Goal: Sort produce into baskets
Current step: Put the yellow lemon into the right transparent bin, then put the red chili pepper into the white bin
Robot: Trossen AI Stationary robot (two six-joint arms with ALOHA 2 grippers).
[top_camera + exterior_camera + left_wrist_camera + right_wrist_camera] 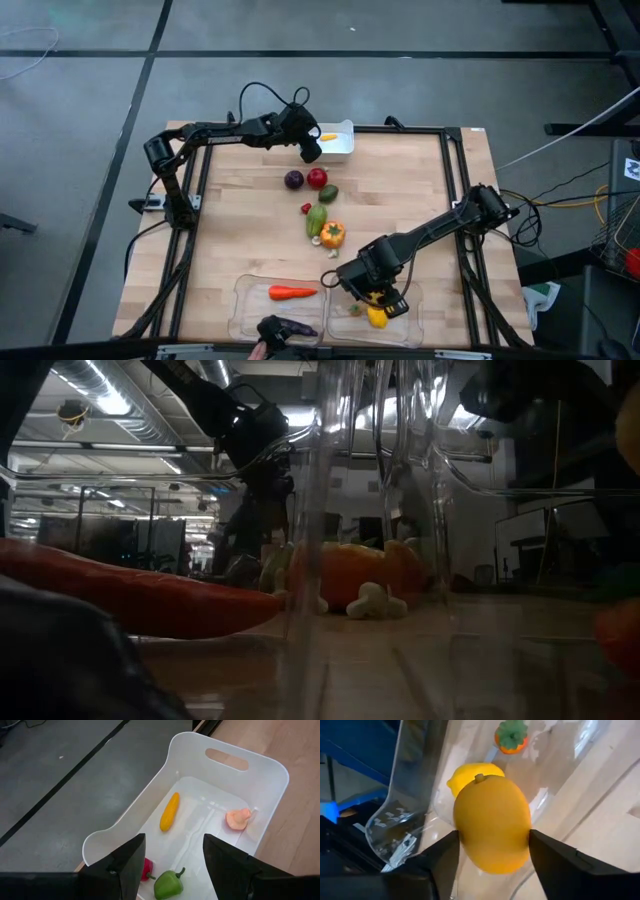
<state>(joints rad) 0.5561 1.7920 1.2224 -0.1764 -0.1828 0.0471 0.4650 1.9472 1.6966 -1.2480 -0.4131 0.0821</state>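
Above the desk [250, 215], two arms work at opposite ends. Largest items first: the two clear trays sit at the near edge, the left tray [245, 318] with a carrot [292, 293] in it, the right tray [415, 312] under the right pincer [492, 851]. That pincer holds a yellow-orange fruit [492, 822] between its fingers, just above the tray, where a lemon [466, 774] and a small orange piece with a green top [510, 736] already lie. The step in hand looks like the release: to do it well, the fruit should be lowered close to the tray floor, beside the lemon and not on top of it, then the fingers spread evenly so it does not roll or bounce over the wall.

At the far edge the left pincer [172, 851] hangs over the white bin [260, 760], fingers apart and empty; the bin holds a yellow piece [169, 811], a pale pink piece [237, 818], a green pepper [169, 882] and something red [147, 869]. Unsorted produce lies mid-desk: plum [293, 180], apple [317, 178], a dark green piece [328, 193], a light green one [316, 219], an orange pepper [333, 234].

Hard to read: the overhead view hides most of the right tray's contents behind the arm; a dark shape at the near edge [283, 330] cannot be identified; the level view is blocked by tray walls and glare; the red item in the bin is half hidden by a finger.
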